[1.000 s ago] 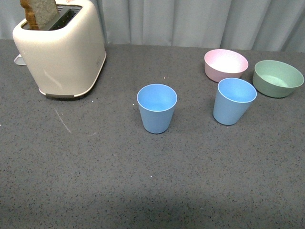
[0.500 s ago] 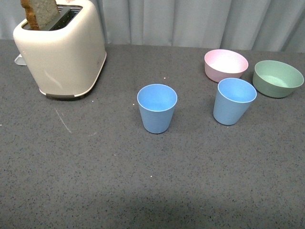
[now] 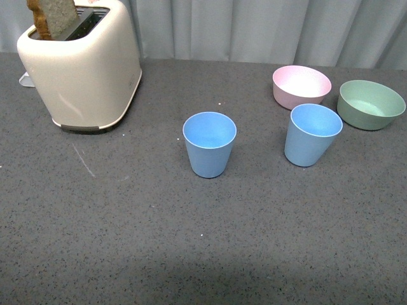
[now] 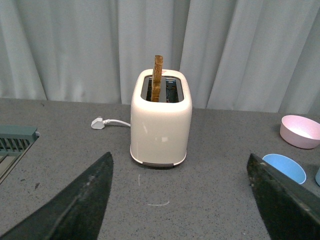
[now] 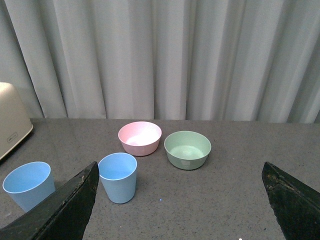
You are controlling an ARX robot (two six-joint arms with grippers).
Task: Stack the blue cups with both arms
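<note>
- L gripper [image 4: 179, 155]: jaws wide, nothing btwn; faces toaster [image 4: 161, 125].
- R gripper [image 5: 180, 165]: jaws wide, holding nothing.
- mid cup [image 3: 209, 145]: upright, center of table [image 3: 127, 241].
- R cup [image 3: 311, 135]: upright, well apart from mid cup, just in front of pink bowl [image 3: 301, 86], near green bowl [image 3: 371, 103].
- toast [image 4: 158, 77] stands in toaster slot.
</note>
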